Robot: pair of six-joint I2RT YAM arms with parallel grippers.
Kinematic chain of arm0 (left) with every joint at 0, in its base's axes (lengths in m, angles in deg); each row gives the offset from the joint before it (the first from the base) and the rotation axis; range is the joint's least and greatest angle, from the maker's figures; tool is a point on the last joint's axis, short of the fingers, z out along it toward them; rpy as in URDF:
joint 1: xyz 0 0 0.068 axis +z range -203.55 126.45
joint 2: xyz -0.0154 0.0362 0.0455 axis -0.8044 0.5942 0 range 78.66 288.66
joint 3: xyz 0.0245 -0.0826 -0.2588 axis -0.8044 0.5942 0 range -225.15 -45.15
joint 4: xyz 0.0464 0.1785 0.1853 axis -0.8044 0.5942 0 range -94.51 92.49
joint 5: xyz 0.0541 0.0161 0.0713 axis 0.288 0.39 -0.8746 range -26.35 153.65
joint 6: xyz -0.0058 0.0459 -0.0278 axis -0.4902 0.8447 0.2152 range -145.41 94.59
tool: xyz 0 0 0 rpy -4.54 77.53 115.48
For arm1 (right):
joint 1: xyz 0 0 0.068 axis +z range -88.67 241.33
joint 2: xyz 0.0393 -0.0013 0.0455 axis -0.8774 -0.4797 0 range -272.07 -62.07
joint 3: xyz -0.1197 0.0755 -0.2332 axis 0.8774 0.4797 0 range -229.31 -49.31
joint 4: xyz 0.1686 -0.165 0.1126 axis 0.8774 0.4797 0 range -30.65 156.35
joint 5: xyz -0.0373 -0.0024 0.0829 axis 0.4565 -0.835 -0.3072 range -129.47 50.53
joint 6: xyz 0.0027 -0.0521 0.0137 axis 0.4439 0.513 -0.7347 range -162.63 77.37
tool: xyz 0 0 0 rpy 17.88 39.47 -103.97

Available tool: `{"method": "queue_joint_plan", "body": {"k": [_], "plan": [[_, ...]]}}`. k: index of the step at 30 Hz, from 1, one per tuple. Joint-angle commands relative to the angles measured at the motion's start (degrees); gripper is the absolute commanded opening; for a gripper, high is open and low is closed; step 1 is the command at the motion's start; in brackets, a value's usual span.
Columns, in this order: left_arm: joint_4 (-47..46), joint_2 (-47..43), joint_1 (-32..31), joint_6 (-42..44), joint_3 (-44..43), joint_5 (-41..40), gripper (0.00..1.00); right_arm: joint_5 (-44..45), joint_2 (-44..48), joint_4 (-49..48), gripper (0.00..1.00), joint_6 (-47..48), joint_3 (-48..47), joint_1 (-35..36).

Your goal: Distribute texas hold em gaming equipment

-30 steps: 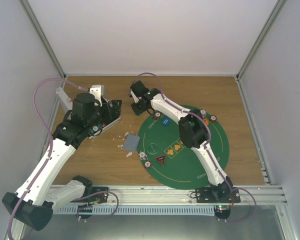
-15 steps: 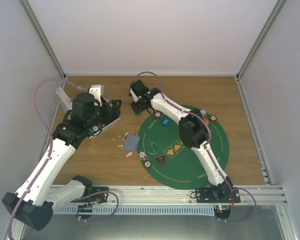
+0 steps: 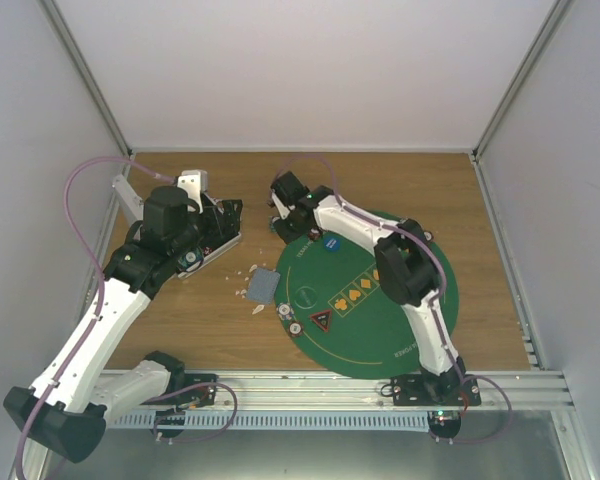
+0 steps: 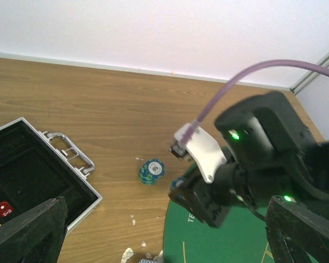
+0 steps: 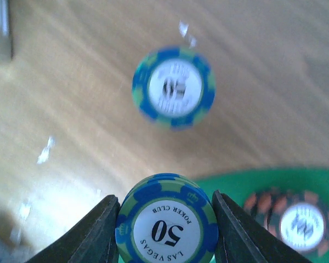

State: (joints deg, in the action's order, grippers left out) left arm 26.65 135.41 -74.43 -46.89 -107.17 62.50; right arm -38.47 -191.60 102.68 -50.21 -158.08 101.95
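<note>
Wooden tabletop [image 5: 71, 82] is lying beneath your right claw [image 5: 164, 211], which is clamping a blue chip [image 5: 167, 233] edgewise. It's probably handling light, stiff, slick.

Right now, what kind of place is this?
Probably a white-walled robot test booth set up for poker: a round green felt mat, a silver metal case, and blue-green striped poker chips.
</note>
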Motion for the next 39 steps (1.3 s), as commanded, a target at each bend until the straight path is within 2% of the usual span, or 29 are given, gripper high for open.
{"method": "queue_joint_plan", "body": {"k": [1, 6, 11, 18, 39], "plan": [[-1.93, -1.08, 0.36, -0.26, 0.32, -0.26, 0.99, -0.28, 10.22, -4.55, 0.41, -2.08, 10.98, 2.61], [-2.06, -0.99, 0.39, -0.64, 0.56, 0.33, 0.99, -0.68, 17.52, -7.55, 0.41, -5.74, 23.95, 5.80], [-2.07, -1.14, 0.32, -1.11, 0.96, 1.03, 0.99, -0.74, 19.95, -10.06, 0.41, -7.60, 29.82, 9.94], [-1.75, -1.48, 0.34, -1.29, 1.00, 1.06, 0.99, -1.96, 18.78, -10.94, 0.41, -8.16, 31.80, 13.52], [-1.86, -1.60, 0.33, -1.73, 1.11, 1.06, 0.99, -1.94, 19.78, -10.84, 0.41, -9.30, 35.01, 14.57]]}}
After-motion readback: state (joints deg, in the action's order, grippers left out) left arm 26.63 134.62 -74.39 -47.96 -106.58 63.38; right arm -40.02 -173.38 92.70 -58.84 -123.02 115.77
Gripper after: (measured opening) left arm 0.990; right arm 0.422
